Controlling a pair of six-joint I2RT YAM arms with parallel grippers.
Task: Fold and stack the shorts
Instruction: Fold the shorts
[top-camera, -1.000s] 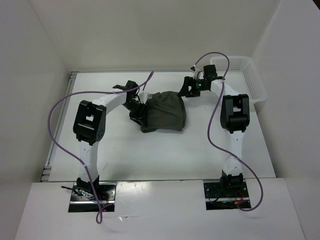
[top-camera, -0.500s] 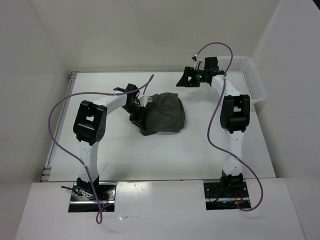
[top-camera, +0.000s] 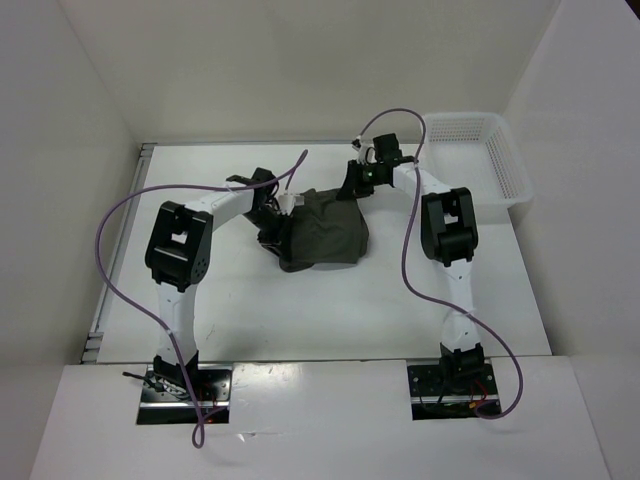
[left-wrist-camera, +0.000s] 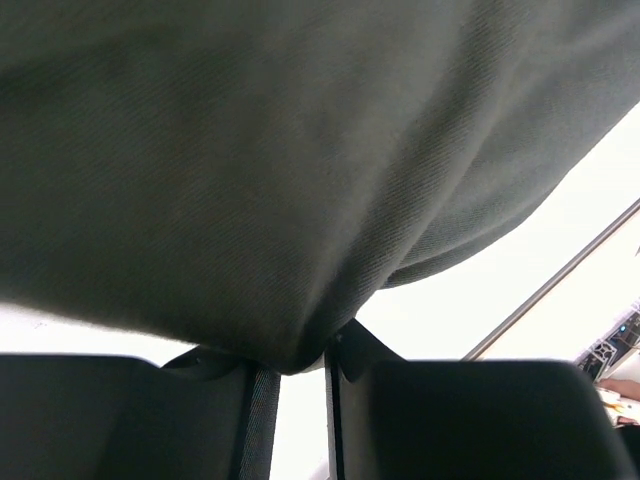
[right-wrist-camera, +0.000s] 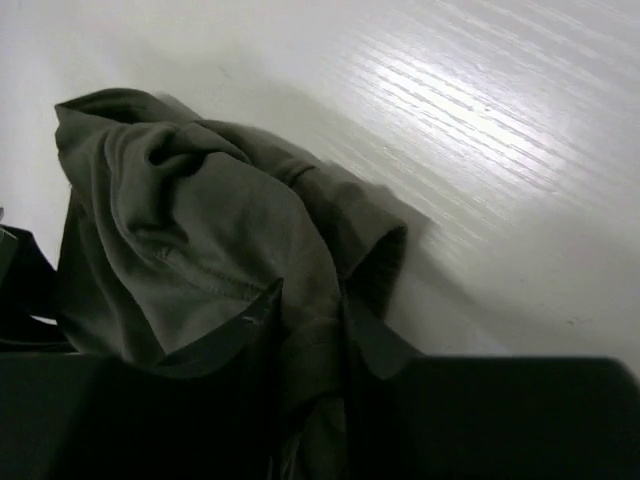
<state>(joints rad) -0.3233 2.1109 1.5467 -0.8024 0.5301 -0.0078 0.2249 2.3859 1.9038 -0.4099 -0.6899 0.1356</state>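
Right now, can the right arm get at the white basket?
Probably yes: nothing stands between the right claw and the basket to its right, but the claw seems shut on the shorts.

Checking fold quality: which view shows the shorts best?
Top external: it alone shows the shorts whole, a fairly smooth, roughly four-sided piece on the table. Left wrist shows close-up fabric filling much of the frame; right wrist shows one crumpled end.
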